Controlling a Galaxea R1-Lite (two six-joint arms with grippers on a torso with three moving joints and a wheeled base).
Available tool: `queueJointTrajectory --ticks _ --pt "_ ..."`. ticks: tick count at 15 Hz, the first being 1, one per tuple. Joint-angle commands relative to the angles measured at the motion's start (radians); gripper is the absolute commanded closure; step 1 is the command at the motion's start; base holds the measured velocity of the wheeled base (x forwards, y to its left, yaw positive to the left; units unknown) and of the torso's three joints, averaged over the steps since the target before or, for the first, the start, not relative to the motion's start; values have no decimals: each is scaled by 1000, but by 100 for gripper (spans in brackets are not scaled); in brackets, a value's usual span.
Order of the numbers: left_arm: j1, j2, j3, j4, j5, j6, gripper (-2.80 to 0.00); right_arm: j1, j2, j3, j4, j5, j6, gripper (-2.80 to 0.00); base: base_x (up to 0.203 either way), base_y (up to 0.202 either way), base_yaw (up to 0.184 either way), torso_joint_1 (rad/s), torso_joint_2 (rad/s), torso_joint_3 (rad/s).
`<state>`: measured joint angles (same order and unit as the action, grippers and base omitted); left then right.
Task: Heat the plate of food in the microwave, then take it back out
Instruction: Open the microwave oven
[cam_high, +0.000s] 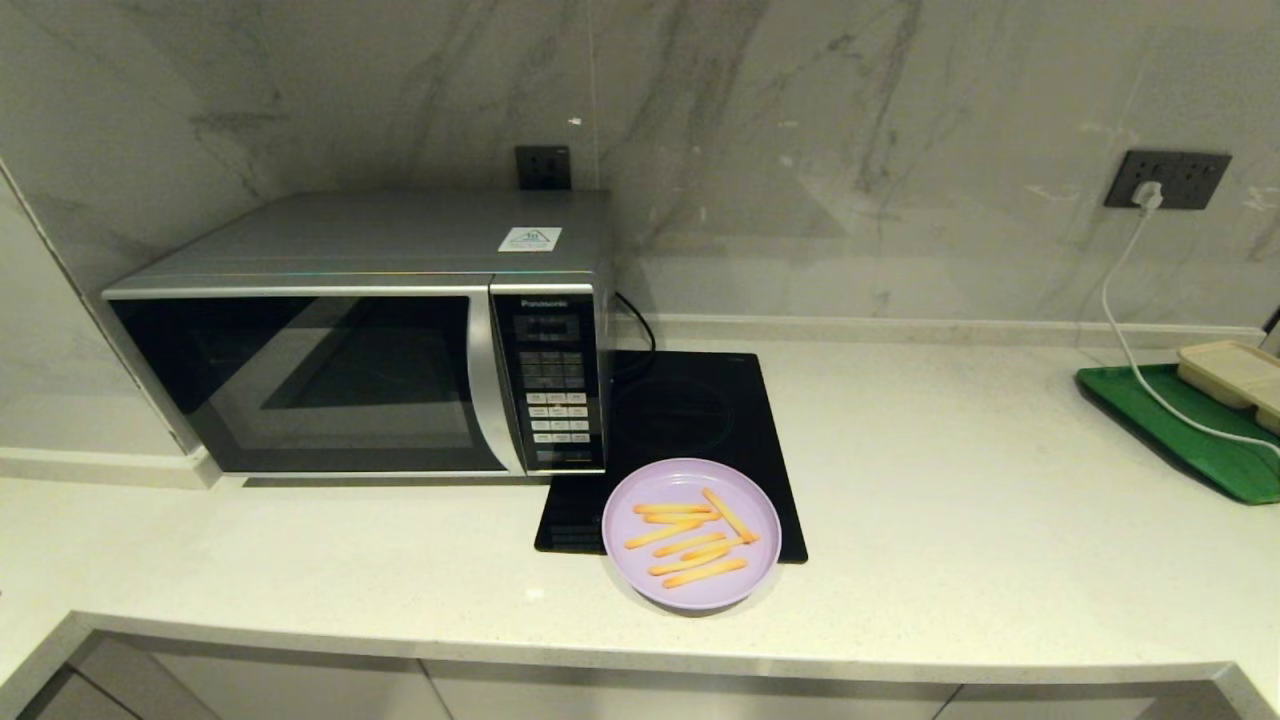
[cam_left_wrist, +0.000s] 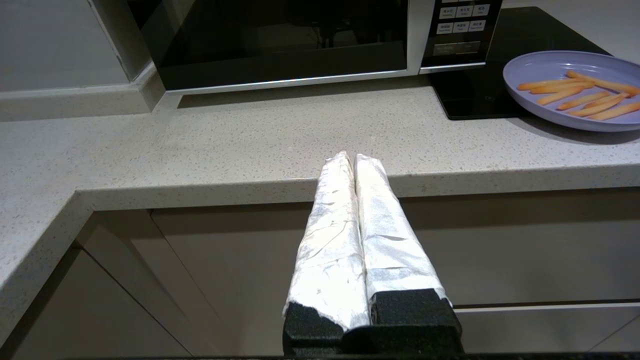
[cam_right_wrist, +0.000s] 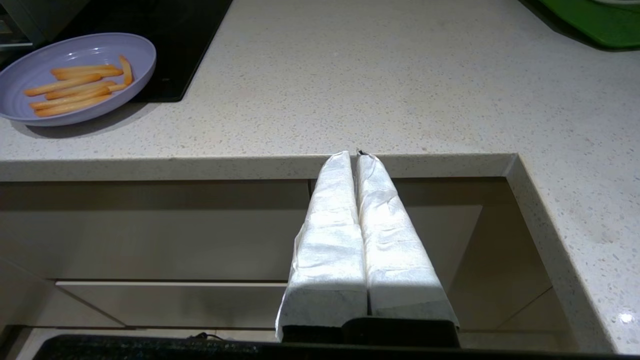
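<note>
Both my arms hang low in front of the cabinet doors, below the bench (cam_high: 950, 480) edge. My left end effector (cam_left_wrist: 354, 159) has its white-wrapped fingers (cam_left_wrist: 330, 220) pressed together, holding nothing, tips level with the bench lip. My right end effector (cam_right_wrist: 357, 156) is the same: fingers (cam_right_wrist: 390, 235) closed on themselves, empty, tips at the bench edge.

Up on the bench, the plate of food (cam_high: 691, 533) sits near the front, its far part resting on the black induction hob (cam_high: 690, 420) and its near rim reaching over the hob's front edge. The fries (cam_high: 690, 540) lie loosely across its middle. The microwave (cam_high: 370, 340) stands just to the left of the hob, its dark glass door shut and its keypad panel (cam_high: 555, 385) nearest the plate. Far right, a green board (cam_high: 1180, 430) carries a beige tray (cam_high: 1235, 375), with a white cable (cam_high: 1130, 330) running from the wall socket across it.
</note>
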<state>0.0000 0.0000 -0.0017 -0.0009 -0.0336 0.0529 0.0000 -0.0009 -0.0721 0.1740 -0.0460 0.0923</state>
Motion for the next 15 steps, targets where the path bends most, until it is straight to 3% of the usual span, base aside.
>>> queueJointTrajectory --ticks 1,15 --pt "0 2 0 -1 0 1 0 0 1 0 1 0 1 0 0 0 0 0 0 0" --pt "0 2 0 -1 -2 10 0 0 1 0 1 0 1 0 0 0 0 0 0 0"
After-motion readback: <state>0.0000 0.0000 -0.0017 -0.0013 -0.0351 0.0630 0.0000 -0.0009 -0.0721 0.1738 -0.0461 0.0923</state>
